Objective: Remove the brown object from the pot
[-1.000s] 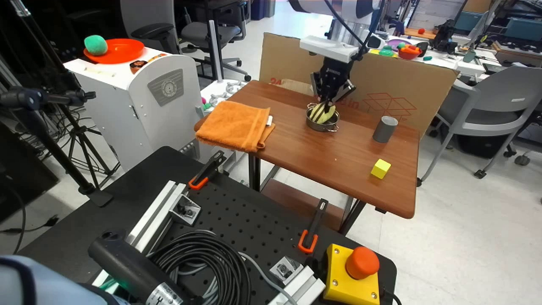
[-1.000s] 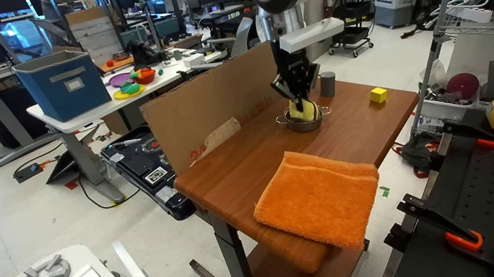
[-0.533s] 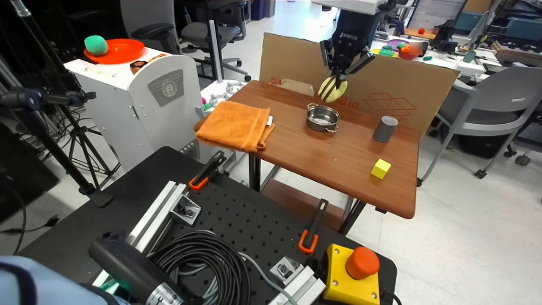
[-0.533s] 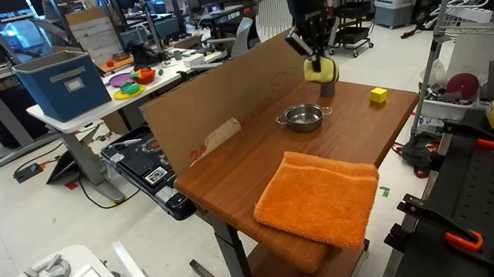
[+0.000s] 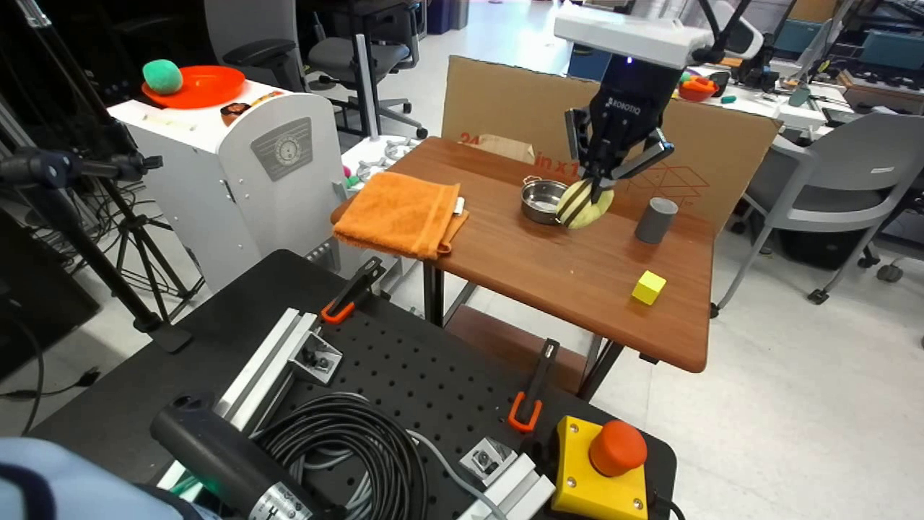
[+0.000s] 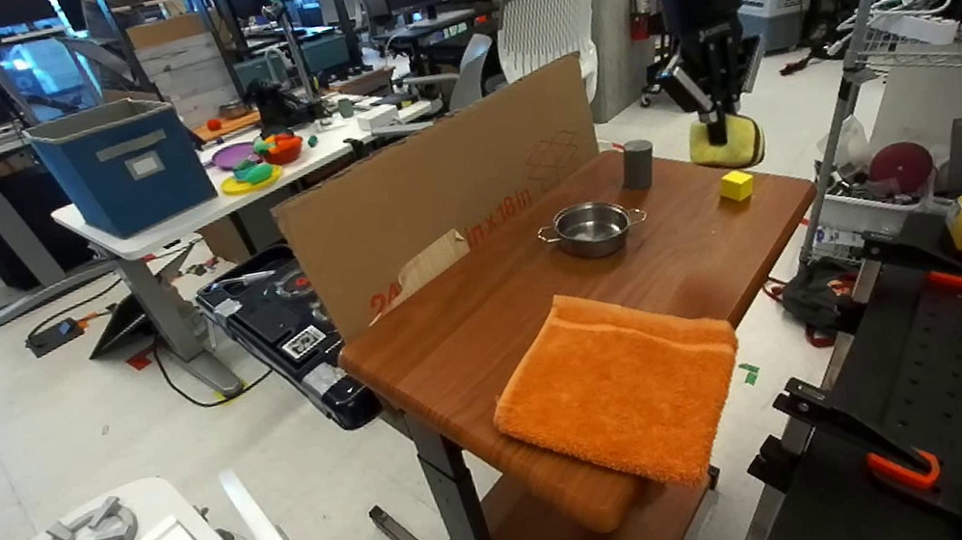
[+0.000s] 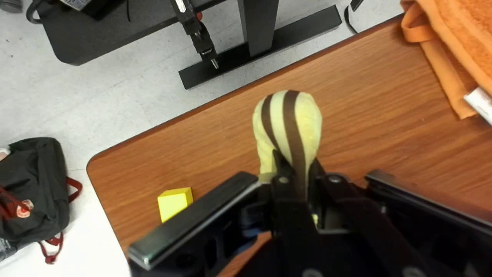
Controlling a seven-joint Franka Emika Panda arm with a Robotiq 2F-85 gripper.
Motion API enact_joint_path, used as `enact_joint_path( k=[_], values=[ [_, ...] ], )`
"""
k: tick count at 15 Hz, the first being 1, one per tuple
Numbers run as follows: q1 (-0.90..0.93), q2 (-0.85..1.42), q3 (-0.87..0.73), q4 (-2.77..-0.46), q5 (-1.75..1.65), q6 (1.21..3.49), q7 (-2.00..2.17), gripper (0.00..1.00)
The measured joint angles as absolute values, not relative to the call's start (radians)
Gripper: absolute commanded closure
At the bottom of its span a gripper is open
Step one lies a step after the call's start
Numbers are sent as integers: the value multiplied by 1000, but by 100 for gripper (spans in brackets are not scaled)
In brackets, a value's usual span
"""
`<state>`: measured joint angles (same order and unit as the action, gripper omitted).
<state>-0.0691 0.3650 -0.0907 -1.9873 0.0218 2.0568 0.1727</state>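
The brown object [image 5: 577,206], pale yellow with dark brown stripes, is pinched between my gripper's fingers [image 5: 601,189] and held in the air above the table. It also shows in an exterior view [image 6: 738,144], where the gripper [image 6: 718,131] holds it behind and above the yellow block. In the wrist view the brown object [image 7: 286,119] sticks out beyond the two closed fingertips [image 7: 296,165]; its near end is hidden between them. The silvery pot [image 5: 536,202] stands upright on the table, seen empty in an exterior view [image 6: 594,230]. The pot is out of the wrist view.
The brown table [image 5: 534,253] also bears a folded orange cloth [image 5: 401,213], a dark grey cylinder cup [image 5: 656,220] and a small yellow block [image 5: 649,287]. The yellow block [image 7: 173,203] shows near the table's corner in the wrist view. A cardboard sheet [image 6: 448,187] stands along one edge.
One second ago the gripper held the brown object inside the pot. It lifted it out, then moved it sideways away from the pot, towards the yellow block's side. The pot has stayed in place.
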Motion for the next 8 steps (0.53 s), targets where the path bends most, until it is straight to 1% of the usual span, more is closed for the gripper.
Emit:
enact_joint_path(
  k=[5, 6, 7, 8],
  values=[
    [-84, 424, -99, -2044, 22, 2218, 173, 97],
    [-83, 440, -98, -2049, 21, 2248, 173, 64],
    [-79, 457, -97, -2051, 21, 2277, 173, 63],
    [-74, 473, -96, -2051, 20, 2302, 173, 57]
  ],
)
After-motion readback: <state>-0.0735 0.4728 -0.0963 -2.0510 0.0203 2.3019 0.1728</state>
